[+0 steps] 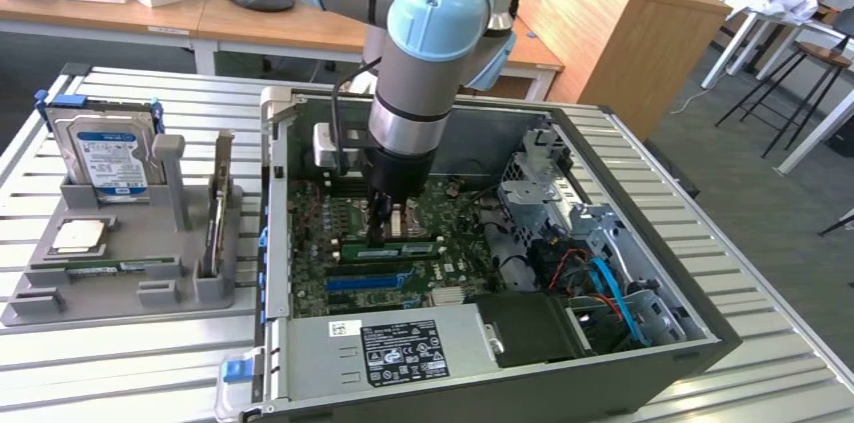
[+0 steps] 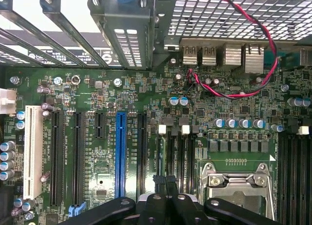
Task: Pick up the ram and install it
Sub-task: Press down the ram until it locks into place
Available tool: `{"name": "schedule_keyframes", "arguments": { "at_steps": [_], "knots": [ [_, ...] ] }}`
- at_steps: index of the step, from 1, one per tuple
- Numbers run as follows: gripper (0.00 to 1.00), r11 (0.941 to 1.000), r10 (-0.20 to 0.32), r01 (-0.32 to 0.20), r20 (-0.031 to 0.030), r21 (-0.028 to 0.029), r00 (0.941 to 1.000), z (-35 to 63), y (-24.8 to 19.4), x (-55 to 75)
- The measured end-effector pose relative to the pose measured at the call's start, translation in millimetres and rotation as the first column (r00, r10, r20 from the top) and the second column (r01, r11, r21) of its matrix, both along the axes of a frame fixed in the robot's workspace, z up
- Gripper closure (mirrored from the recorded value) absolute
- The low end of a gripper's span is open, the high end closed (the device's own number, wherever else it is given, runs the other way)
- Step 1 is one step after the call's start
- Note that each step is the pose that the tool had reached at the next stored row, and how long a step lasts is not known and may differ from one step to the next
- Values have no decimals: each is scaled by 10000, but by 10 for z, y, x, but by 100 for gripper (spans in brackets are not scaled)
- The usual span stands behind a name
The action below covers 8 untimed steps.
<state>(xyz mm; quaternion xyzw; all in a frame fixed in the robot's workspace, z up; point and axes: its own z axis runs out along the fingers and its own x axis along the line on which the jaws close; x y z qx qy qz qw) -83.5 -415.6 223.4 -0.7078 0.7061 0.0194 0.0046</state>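
Gripper down inside open computer case, fingers closed, at the ram.

Exterior view, frame centre: arm reaches vertically into the case; the green ram stick lies seated flat across the motherboard just under the fingertips, apparently in its slot. The closed fingers pinch nothing; whether they touch the stick, cannot tell. Left of frame: grey parts holder carrying the hard drive. Wrist view: closed fingers over dark memory slots, beside the CPU socket.

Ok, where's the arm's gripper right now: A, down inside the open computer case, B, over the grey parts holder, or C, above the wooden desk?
A: the gripper hangs over the motherboard inside the computer case, apart from the grey holder.
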Motion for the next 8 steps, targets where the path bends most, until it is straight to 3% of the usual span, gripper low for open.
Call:
{"name": "schedule_keyframes", "arguments": {
  "at_steps": [8],
  "knots": [
    [90, 10000, 0, 0, 1, 2, 10000, -5, 0, 0]
  ]
}}
